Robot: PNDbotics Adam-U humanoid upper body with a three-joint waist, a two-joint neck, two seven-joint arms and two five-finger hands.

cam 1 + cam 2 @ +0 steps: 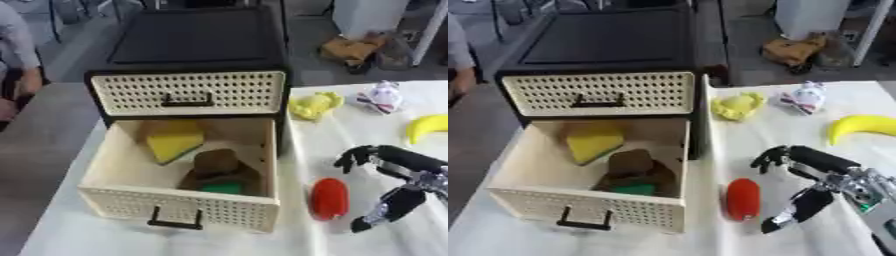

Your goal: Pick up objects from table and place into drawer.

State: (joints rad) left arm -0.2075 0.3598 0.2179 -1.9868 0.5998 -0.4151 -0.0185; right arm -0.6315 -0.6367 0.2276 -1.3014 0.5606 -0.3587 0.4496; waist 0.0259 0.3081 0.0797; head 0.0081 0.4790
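A red oblong object (330, 198) lies on the white table just right of the pulled-out lower drawer (112, 195). My right hand (815, 172) hovers to its right, open, fingers spread toward it and thumb pointing down, not touching it. Inside the drawer lie a yellow wedge-shaped sponge (173, 140), a brown lumpy object (217, 167) and a green piece (222, 188). Further back on the table sit a crumpled yellow wrapper, a crumpled white wrapper with red marks (381, 97) and a banana (862, 125). My left hand shows in neither view.
The black cabinet (197, 37) with its closed upper drawer (188, 92) stands behind the open one. The white cloth-covered table (262, 245) runs forward and right. Grey floor lies at left, where a person's arm shows at the edge.
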